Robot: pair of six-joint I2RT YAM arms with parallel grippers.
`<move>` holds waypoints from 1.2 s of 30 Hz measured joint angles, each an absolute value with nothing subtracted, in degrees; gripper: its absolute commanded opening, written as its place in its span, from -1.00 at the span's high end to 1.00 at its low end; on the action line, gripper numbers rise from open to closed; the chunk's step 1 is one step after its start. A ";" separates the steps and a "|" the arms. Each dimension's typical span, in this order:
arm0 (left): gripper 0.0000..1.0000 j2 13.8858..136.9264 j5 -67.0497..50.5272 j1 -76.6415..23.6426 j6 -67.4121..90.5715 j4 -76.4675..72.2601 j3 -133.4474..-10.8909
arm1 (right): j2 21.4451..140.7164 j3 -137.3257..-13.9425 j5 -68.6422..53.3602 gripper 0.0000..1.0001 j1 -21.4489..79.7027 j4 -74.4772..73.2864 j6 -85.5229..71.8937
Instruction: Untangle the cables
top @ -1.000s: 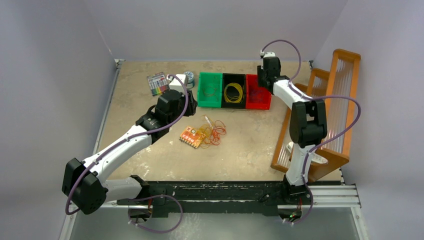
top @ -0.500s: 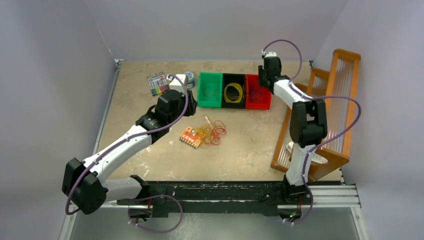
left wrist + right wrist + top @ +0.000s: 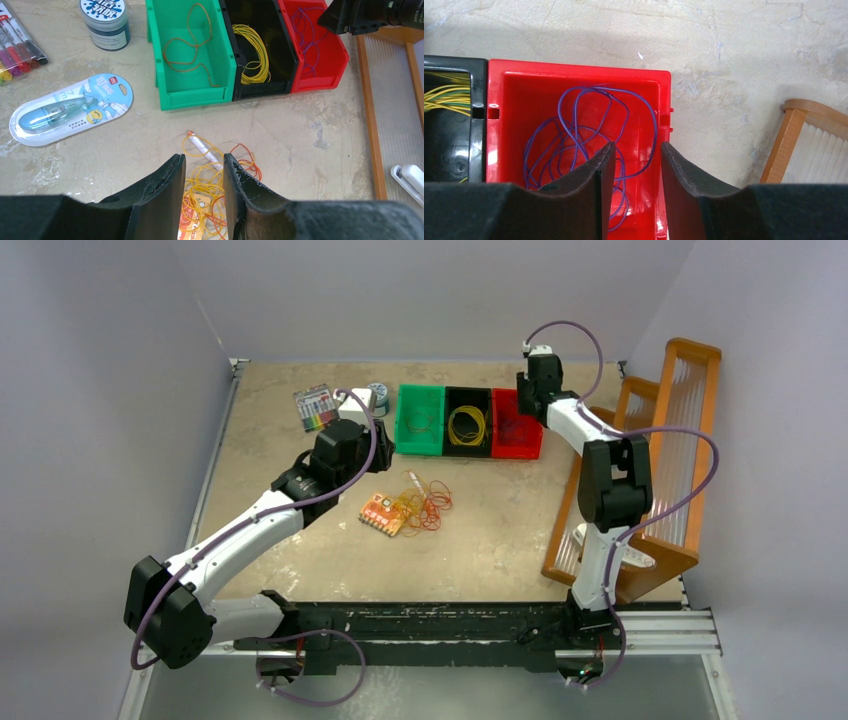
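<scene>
We begin with the tabletop, which carries everything, and the wooden rack leaning at its right edge. Along the far side three bins stand in a row, touching. The green bin holds an orange-red wire, the black bin a yellow coil, and the red bin some purple loops. From this we judge the sorting by colour to be well along.

The right tool hangs over the red bin, jaws parted with nothing between them, and the purple loops lie loose beneath it. The left tool hovers above the unsorted heap, also released and empty.

That heap, the cables, sits mid-tabletop, well apart from the bins. It is a small knot of yellow and orange-red loops, partly draped over a circuit board. A white stick pokes out at its far side.

We take the step in hand to be the pick of the next strand. It calls for the left tool to come down on a single outlying loop, pinch only that one, and lift slowly so it slides free. The danger, as we see it, is dragging the whole knot or the board along with it.
</scene>
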State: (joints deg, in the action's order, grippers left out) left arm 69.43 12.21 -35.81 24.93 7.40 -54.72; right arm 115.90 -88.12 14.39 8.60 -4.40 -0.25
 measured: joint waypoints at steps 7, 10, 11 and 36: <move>0.33 69.43 12.21 -35.81 24.93 7.40 -54.72 | 115.90 -88.27 12.53 0.21 8.56 -4.25 0.03; 0.33 69.43 12.21 -35.81 24.95 7.40 -54.72 | 115.92 -88.38 11.88 0.22 8.56 -4.40 0.03; 0.33 69.43 12.21 -35.81 24.93 7.40 -54.72 | 115.94 -88.38 11.60 0.22 8.56 -4.40 0.03; 0.34 69.43 12.19 -35.81 24.93 7.42 -54.72 | 119.87 -89.91 7.88 0.23 8.60 -6.46 0.01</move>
State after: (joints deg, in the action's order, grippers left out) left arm 69.43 12.19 -35.81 24.93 7.42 -54.72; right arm 119.87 -89.91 7.88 8.60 -6.46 0.01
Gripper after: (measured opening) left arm 0.331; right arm 0.387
